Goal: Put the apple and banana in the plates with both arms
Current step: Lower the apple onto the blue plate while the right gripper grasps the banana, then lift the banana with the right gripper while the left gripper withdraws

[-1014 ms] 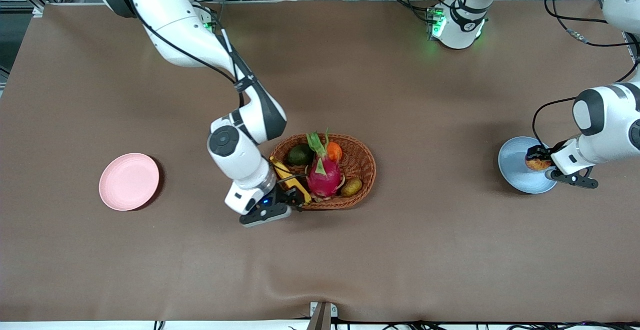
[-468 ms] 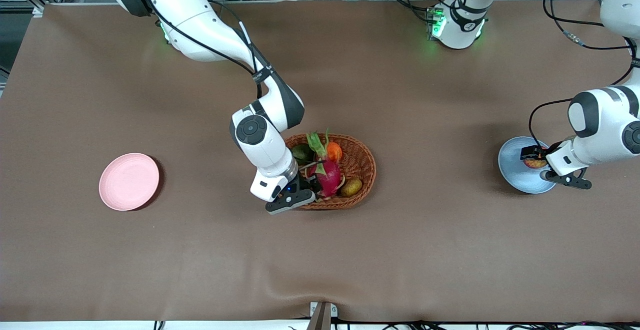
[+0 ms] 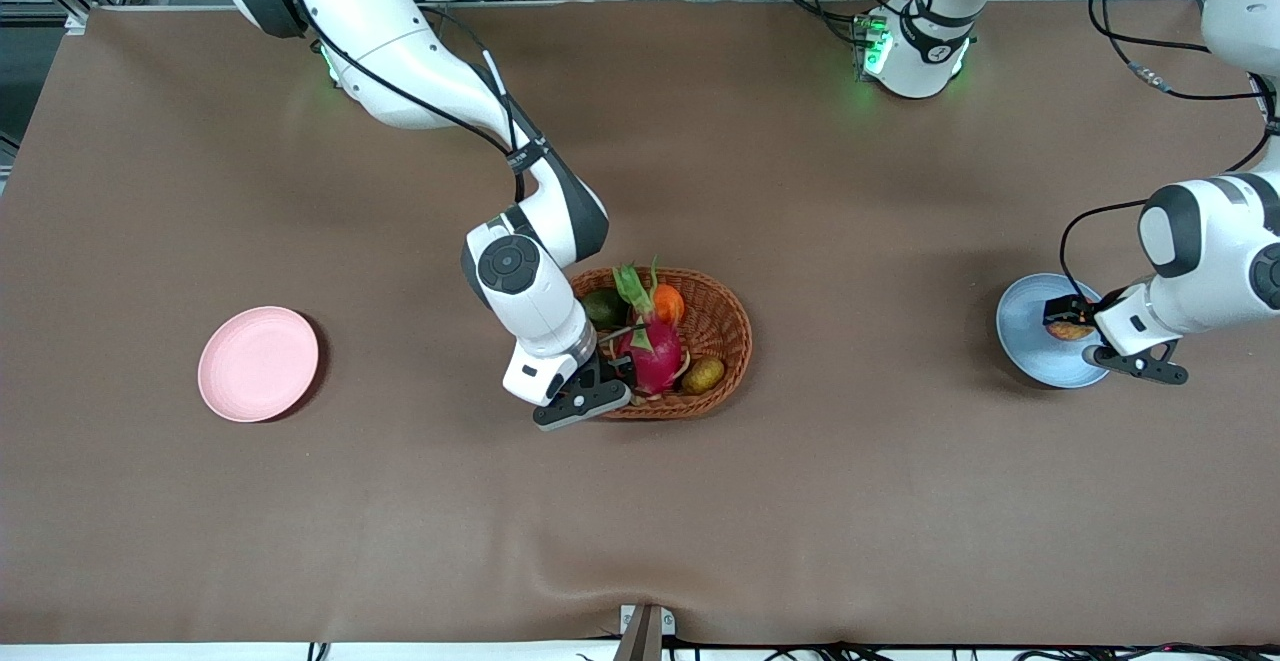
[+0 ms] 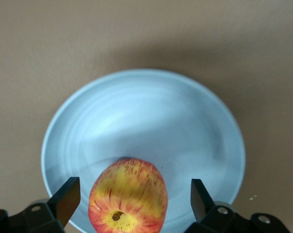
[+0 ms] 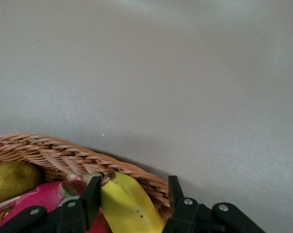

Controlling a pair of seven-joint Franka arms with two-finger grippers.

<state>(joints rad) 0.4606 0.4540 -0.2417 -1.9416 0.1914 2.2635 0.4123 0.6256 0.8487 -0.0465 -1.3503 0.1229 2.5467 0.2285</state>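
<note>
Red-and-yellow streaked round apple [image 4: 128,196] on light blue round plate [image 4: 185,121]; yellow banana [image 5: 129,206] in wicker basket [image 5: 59,154]; pale pink round plate [image 3: 258,363] bare.

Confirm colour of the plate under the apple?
Light blue plate, clearest in the left wrist view.

— Colours, upper to lower frame?
— Apple [image 4: 128,195] red-streaked yellow on a light blue plate [image 4: 185,121]; banana [image 5: 129,206] yellow, dark-tipped.
— Elsewhere?
— Pale pink plate [image 3: 258,363] mid-left; brown woven basket [image 3: 722,326]; magenta, green-tipped dragon fruit [image 3: 650,351].
</note>
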